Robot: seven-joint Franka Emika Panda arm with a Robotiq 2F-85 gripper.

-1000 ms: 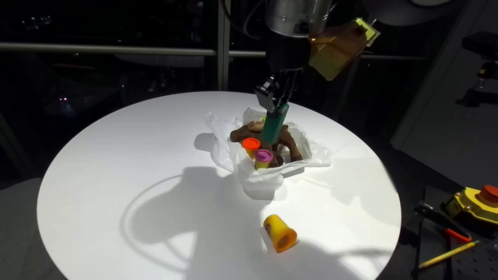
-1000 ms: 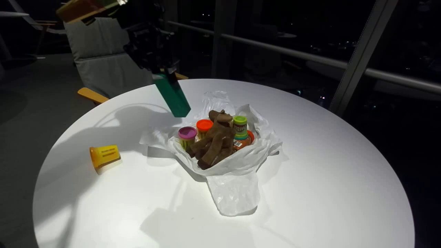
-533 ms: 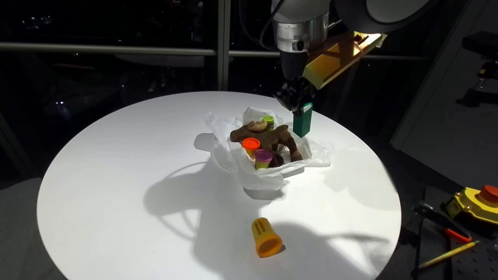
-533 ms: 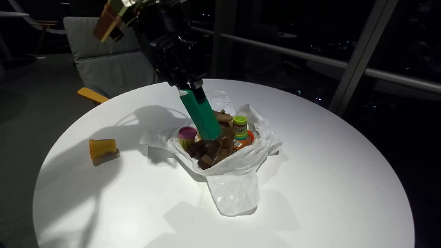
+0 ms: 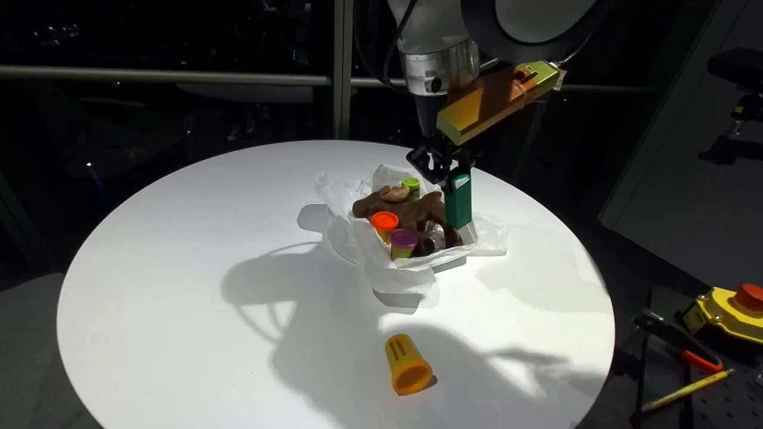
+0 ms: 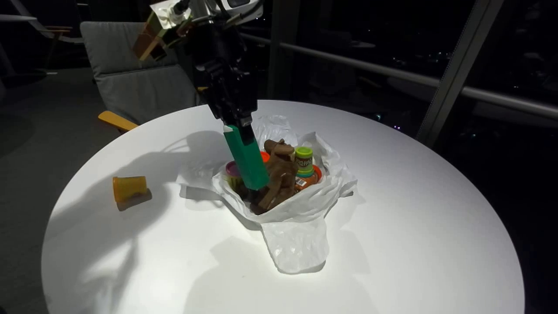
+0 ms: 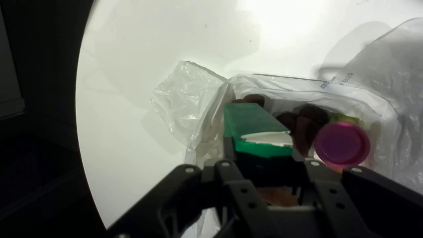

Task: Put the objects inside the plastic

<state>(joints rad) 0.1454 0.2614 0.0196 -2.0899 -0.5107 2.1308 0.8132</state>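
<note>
In an exterior view, the gripper (image 5: 455, 180) pinches the block (image 5: 458, 205), near-upright beneath it, over the bag (image 5: 390, 277), centre-right. In an exterior view, its long axis slants down-right toward the plush (image 6: 279, 174). In the wrist view, mid-frame, it points up-left.

In an exterior view, reaches with the arm (image 5: 435, 27) over the worktop (image 5: 179, 238), inside its far edge; points the hand (image 7: 262, 153) down and grips with clamped fingers (image 6: 247, 134).

Round white table (image 5: 179, 220), bag (image 6: 303, 211) on it, mouth open, flaps spread, yellow tub (image 5: 406, 360) on its side apart from the bag, its shaded orange end hard to make out
</note>
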